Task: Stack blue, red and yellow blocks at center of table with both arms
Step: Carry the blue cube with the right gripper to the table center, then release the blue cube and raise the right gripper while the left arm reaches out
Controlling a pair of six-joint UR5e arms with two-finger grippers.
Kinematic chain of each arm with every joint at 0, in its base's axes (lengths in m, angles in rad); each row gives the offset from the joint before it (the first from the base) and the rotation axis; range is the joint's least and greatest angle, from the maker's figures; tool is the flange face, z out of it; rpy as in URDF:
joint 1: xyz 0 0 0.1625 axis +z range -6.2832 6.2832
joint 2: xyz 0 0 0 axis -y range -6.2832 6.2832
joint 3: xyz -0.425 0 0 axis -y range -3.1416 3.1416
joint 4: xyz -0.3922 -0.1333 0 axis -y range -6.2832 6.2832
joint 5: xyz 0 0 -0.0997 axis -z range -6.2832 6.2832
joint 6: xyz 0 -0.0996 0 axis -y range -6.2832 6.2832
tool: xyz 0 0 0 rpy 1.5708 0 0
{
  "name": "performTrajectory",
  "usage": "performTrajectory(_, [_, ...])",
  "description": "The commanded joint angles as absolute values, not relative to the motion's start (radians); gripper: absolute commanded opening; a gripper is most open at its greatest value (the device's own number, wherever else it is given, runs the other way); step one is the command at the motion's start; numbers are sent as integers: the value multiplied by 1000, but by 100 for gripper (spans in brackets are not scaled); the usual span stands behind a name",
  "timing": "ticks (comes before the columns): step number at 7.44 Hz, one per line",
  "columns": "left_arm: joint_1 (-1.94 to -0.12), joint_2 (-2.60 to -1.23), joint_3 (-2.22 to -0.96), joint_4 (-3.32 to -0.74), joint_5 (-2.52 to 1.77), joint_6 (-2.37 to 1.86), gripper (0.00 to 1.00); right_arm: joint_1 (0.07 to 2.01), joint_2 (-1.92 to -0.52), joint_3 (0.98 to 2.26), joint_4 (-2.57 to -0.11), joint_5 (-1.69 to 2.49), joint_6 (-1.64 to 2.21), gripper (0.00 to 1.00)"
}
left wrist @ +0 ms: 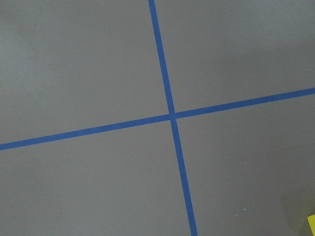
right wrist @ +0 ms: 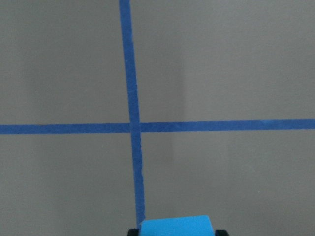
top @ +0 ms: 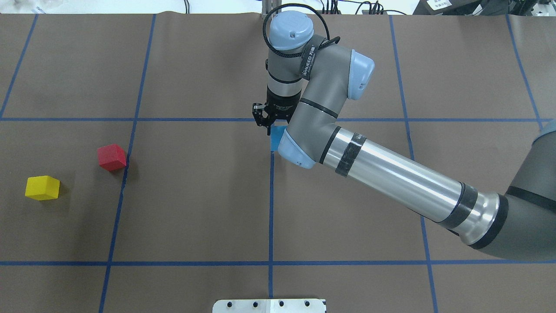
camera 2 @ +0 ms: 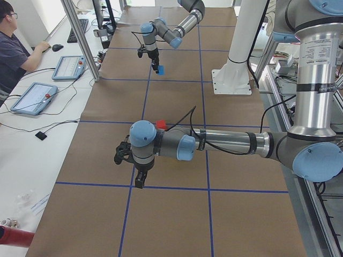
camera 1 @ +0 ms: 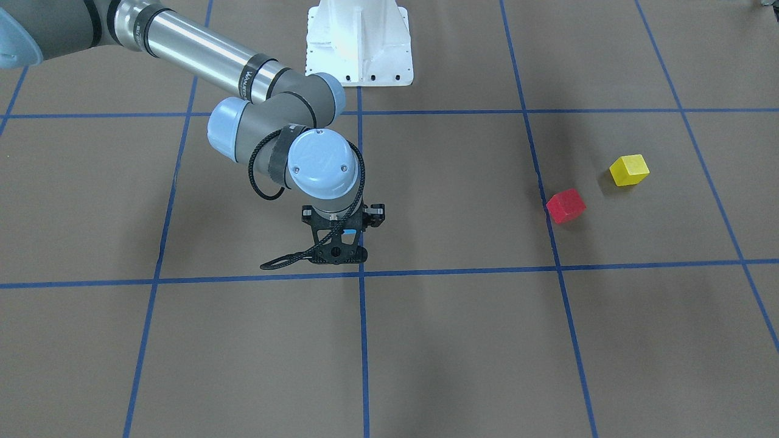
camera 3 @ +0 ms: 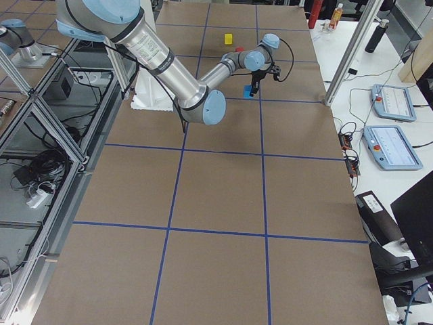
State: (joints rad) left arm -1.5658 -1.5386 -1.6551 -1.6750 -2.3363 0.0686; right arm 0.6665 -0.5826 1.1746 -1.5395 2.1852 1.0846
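Facing the robot, the right gripper [camera 1: 341, 252] points down over the brown paper-covered table [camera 1: 462, 340], close to a crossing of the blue tape lines [camera 1: 243, 278]. A sliver of the blue cube block [camera 1: 349, 232] shows between its fingers. The red cube block [camera 1: 566, 205] lies against a tape line well off to this view's right, the yellow cube block [camera 1: 629, 170] is near it but apart, and bare paper lies between them and the gripper. A white metal base plate [camera 1: 359, 42] stands at the far edge. From overhead, the right gripper [top: 268, 128] is closed on the blue cube block [top: 275, 138] at the centre line, with the red cube block [top: 112, 157] and yellow cube block [top: 42, 188] far left. From the left end, the left gripper [camera 2: 138, 181] hangs over bare paper beside a tape line; how far it is open I cannot tell. From the right end, the blue cube block [camera 3: 249, 91] sits under the far wrist. The left wrist view shows a tape crossing and a yellow corner. The right wrist view shows the blue cube block [right wrist: 176, 226] pinched at the bottom edge, with open paper ahead.
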Motion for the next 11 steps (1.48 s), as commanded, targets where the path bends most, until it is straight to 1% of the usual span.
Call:
performTrajectory(1, [-1565, -1539, -1655, -1678, -2336, 69, 99, 646, -577, 1160, -1532, 2180, 1114, 0])
performTrajectory(4, [-1565, -1539, -1655, -1678, -2338, 72, 99, 627, -575, 1126, -1480, 2166, 1126, 0])
performTrajectory(5, [-1565, -1539, -1655, -1678, -2338, 74, 99, 626, -574, 1124, -1480, 2166, 1126, 9])
performTrajectory(6, [-1565, -1539, -1655, -1678, -2338, 74, 99, 617, -574, 1123, -1479, 2148, 1126, 60])
performTrajectory(7, [-1565, -1539, -1655, -1678, -2338, 74, 99, 612, -574, 1124, -1476, 2128, 1126, 92])
performTrajectory(8, [-1565, -1539, -1655, -1678, -2338, 74, 99, 612, -574, 1124, -1474, 2126, 1126, 98])
performTrajectory(10, [-1565, -1558, -1667, -1671, -2338, 60, 99, 617, -575, 1147, -1467, 2126, 1131, 99])
performTrajectory(11, [-1557, -1589, -1674, -1666, -2342, -39, 99, 652, -581, 1202, -1482, 2131, 1128, 99])
